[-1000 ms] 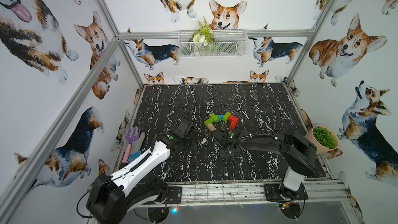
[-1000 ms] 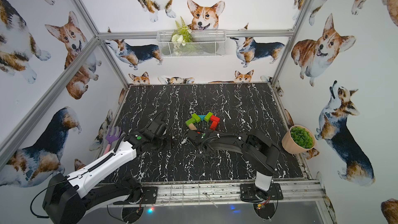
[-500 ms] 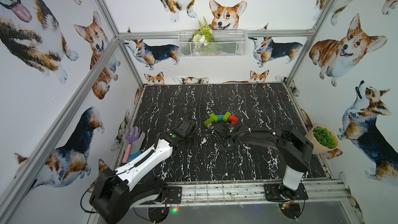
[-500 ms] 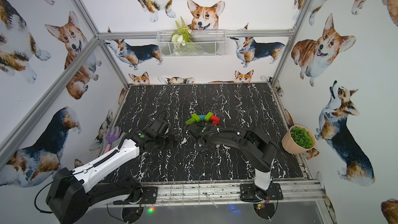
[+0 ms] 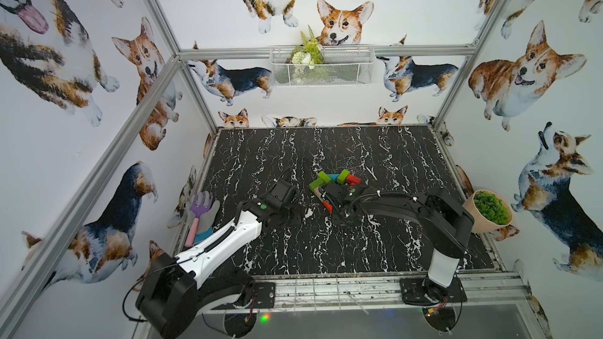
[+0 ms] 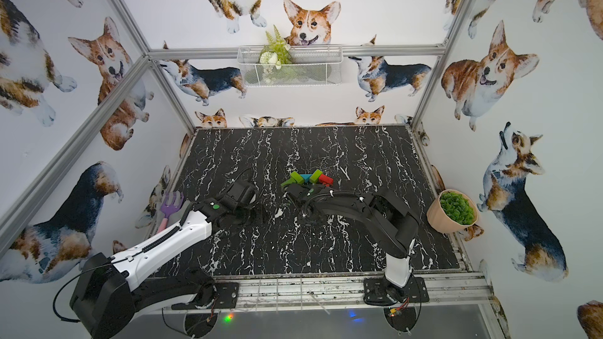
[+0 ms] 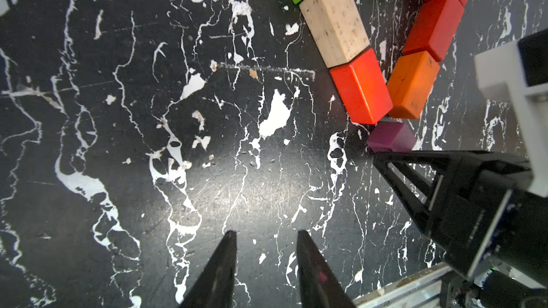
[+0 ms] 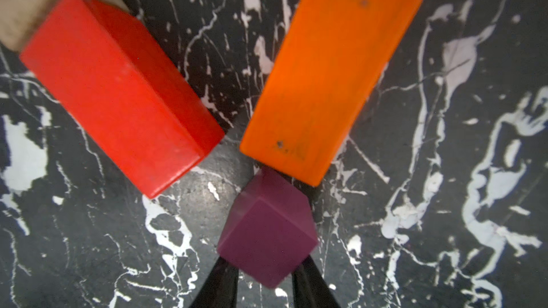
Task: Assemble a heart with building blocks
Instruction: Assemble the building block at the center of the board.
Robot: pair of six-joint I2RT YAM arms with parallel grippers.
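1. In both top views the heart (image 5: 346, 177) (image 6: 315, 176) lies mid-tabletop (image 5: 326, 249) with its lobes and sides laid; the right arm hides its tip. A wire basket (image 5: 352, 70) on the back wall holds flowers (image 5: 303, 58). A pot (image 5: 470, 207) beside the tabletop holds a green plant (image 5: 491, 211).
2. Left wrist: the left fingers (image 7: 225, 262) stand narrowly apart and empty, near the heart. The purple cube (image 7: 390, 137) sits where the red brick (image 7: 360, 87) and orange brick (image 7: 412, 84) converge.
3. Right wrist: the right fingers (image 8: 219, 285) push the purple cube (image 8: 267, 226), which touches the orange brick (image 8: 326, 69). Seemingly only this pushing remains.

place: robot test booth | cues: aluminium frame (image 5: 424, 50), corgi-print walls (image 5: 65, 132)
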